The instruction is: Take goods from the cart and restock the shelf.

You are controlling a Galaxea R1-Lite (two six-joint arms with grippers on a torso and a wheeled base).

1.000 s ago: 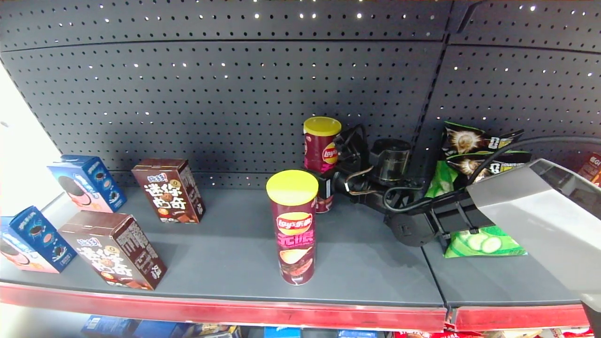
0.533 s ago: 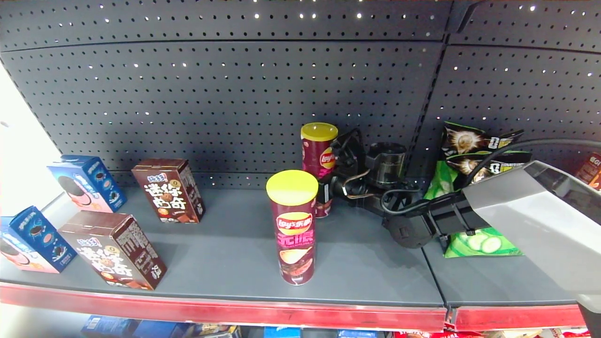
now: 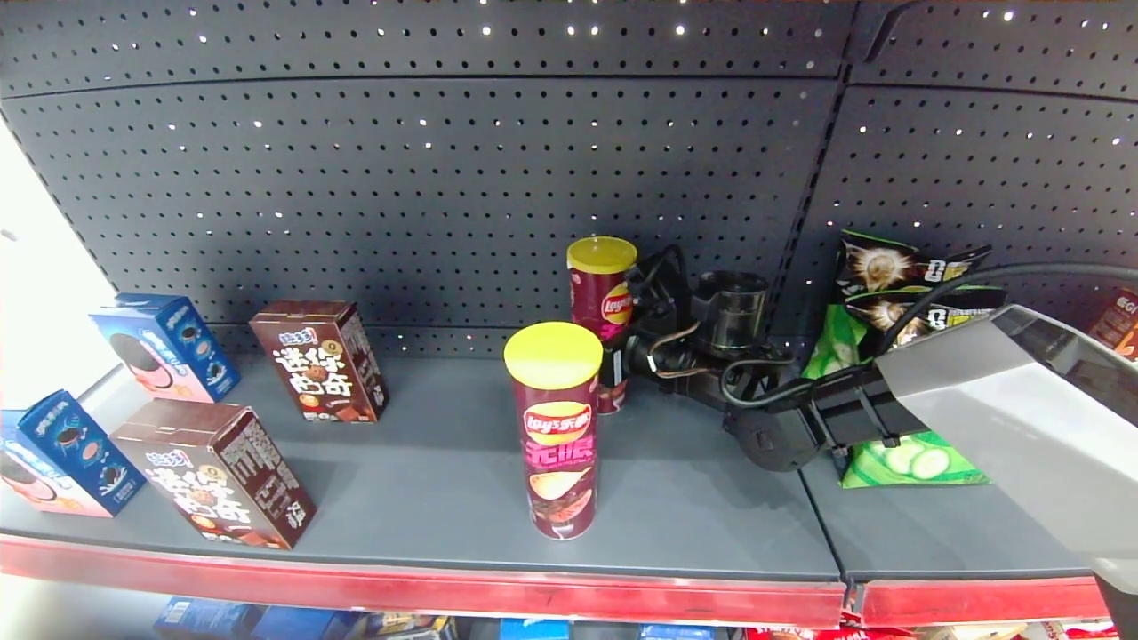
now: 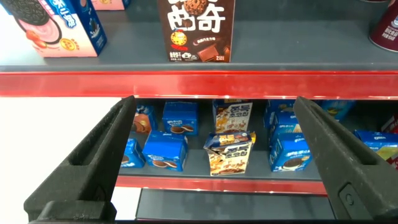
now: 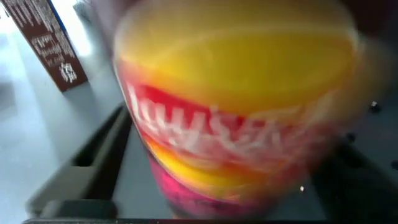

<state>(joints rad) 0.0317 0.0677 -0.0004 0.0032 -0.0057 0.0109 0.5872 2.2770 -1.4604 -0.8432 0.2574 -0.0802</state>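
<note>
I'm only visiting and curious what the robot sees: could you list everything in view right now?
Chip cans: two, maroon with yellow lids; front chip can mid-shelf, rear chip can near the pegboard.
Brown boxes: two, left of the cans.
Blue boxes: two, far left.
Chip bags: several, green and black, right end.
Shelf: one, grey, red front edge.
Lower-shelf boxes: many, mostly blue, beneath.
Right gripper: black, opening around the rear chip can.
Left gripper: black, open, facing the shelf's front edge.
</note>
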